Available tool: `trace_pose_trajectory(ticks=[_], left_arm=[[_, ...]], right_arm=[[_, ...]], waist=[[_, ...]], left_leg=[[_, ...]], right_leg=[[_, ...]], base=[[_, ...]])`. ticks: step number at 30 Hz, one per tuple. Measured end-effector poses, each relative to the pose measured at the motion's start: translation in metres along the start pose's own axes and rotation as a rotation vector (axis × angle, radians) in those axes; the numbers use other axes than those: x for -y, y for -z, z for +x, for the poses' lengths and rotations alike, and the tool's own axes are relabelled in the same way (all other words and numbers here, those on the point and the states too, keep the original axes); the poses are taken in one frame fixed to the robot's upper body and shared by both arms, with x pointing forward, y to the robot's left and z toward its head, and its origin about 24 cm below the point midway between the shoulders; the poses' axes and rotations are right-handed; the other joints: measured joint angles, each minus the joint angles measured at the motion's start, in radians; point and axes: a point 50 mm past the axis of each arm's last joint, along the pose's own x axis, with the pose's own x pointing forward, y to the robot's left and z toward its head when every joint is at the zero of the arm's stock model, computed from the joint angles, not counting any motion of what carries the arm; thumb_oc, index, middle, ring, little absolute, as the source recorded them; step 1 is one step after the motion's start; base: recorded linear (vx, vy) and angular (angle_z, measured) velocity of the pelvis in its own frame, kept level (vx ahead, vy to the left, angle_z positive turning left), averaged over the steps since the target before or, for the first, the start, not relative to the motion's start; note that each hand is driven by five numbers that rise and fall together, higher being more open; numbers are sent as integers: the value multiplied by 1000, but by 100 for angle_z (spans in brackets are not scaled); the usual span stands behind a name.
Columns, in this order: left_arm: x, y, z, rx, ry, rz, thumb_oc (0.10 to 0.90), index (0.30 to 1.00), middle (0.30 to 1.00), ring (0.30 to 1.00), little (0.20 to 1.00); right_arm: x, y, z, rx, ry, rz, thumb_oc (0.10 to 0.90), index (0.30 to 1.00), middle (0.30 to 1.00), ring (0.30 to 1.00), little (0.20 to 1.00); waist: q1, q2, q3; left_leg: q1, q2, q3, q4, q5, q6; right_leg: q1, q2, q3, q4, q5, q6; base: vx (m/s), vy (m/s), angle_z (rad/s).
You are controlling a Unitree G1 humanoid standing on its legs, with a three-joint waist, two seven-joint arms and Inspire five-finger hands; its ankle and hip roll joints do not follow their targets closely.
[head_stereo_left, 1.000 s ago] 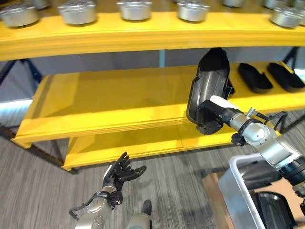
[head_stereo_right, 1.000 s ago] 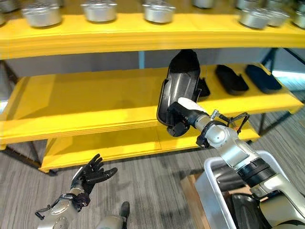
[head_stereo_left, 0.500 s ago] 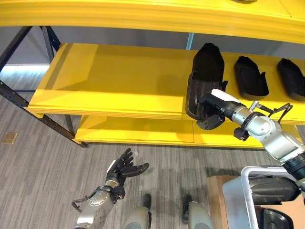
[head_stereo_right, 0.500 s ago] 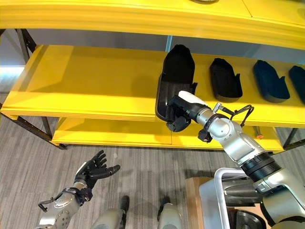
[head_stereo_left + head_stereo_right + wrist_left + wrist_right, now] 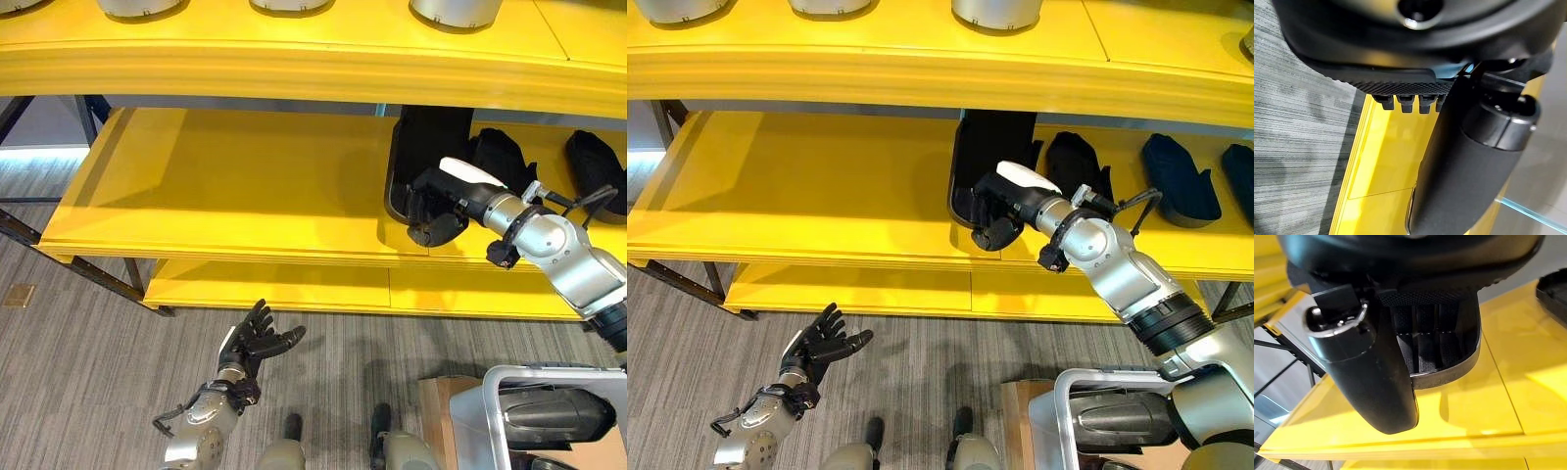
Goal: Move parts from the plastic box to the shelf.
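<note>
Black part [image 5: 423, 157] just above yellow shelf [image 5: 225, 186], right hand [image 5: 433, 204] clamped on it; rt wrist view shows fingers inside it. Left hand [image 5: 257, 343] spread, empty, well above floor.

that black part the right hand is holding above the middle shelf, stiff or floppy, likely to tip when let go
Probably stiff: the black part keeps its moulded shape in the right hand. It looks shell-like, so likely light. Once on the middle shelf, it seems unlikely to tip.

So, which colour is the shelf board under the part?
Bright yellow shelf board, clearest in the left eye view.
</note>
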Motion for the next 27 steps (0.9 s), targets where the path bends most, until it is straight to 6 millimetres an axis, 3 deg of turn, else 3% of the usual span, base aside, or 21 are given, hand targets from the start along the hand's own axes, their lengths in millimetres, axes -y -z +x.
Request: trace_pose_trajectory(ticks=[11,16,23,24,25,27], left_arm=[[-4,11,-7,-36,-11,-2,900,1000,1000,1000,1000],[-8,19,-14,-66,-23,-2,900,1000,1000,1000,1000],[-8,20,-14,-69,-25,-17,900,1000,1000,1000,1000],[-8,20,-14,-67,-25,-17,900,1000,1000,1000,1000],[-8,20,-14,-69,-25,-19,900,1000,1000,1000,1000],[-6,11,-8,-35,-14,-12,900,1000,1000,1000,1000]], right_arm=[[-5,-3,6,18,-40,-16,400,300,300,300,300],[-19,1,11,-1,-98,-14,400,300,300,300,300],[-19,4,16,-25,-116,-20,400,300,300,300,300],[-18,4,18,-30,-119,-30,400,300,300,300,300],[-14,5,19,-41,-112,-39,400,300,300,300,300],[-7,8,22,-64,-91,-42,400,300,300,300,300]], waist=[[24,2,-25],[46,5,-62],[60,8,-63],[58,8,-63],[72,11,-63],[86,-10,-57]], left_leg=[[-6,2,-17,-22,0,-2],[-28,4,-37,-29,8,-12],[-50,19,-66,-23,16,-23],[-58,19,-70,-13,15,-23],[-95,9,-69,46,16,-47],[-210,-16,-65,230,6,-65]], right_leg=[[-12,-3,-19,19,-2,-2],[-56,-6,-25,72,-30,-9],[-87,0,-52,146,-84,-30],[-90,-1,-54,154,-90,-30],[-108,6,-64,184,-110,-41],[-150,3,-63,238,-152,-69]], base=[[17,-56,7],[-4,-55,6],[34,-113,14],[-61,-113,26],[-115,-104,22],[-74,-98,27]])
